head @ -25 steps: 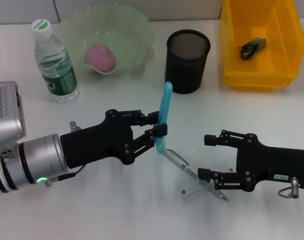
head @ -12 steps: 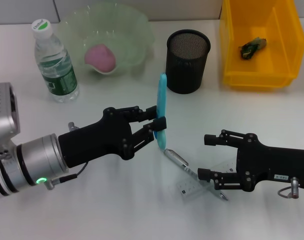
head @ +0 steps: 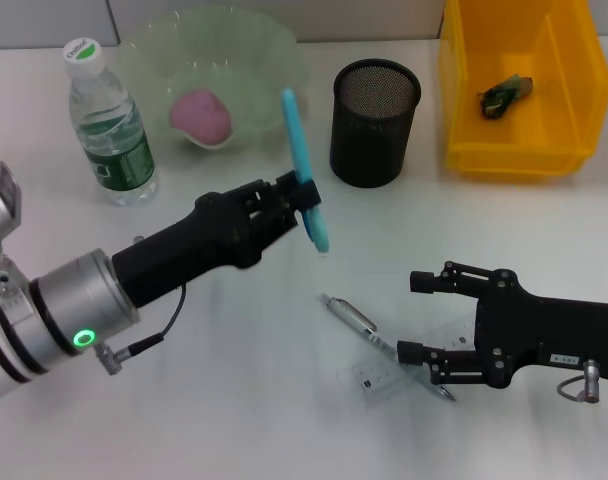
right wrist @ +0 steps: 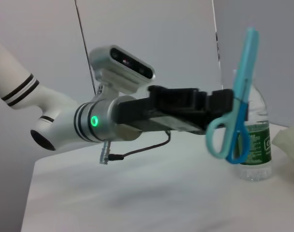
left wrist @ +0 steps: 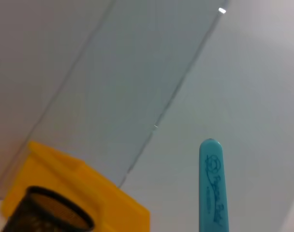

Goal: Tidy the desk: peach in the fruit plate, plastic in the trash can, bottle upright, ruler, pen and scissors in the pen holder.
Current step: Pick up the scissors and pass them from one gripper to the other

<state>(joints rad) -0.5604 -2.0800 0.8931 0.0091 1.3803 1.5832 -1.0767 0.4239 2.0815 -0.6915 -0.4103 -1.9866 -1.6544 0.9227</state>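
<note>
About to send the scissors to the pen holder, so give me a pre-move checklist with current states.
1. Left gripper shut on scissors: ok.
2. Scissors clear of the table, handles down: ok.
3. Pen holder upright, mouth unobstructed: ok.
4. Scissors over the holder: not ok, they hang to its left.
5. Right gripper open, low by the pen, out of the path: ok.
6. Holder contents: cannot tell.

White table (head: 234, 400) carries bottle (head: 110, 125), fruit plate (head: 274, 60), pen holder (head: 374, 122), trash can (head: 464, 100), pen (head: 356, 323), ruler (head: 379, 377)
</note>
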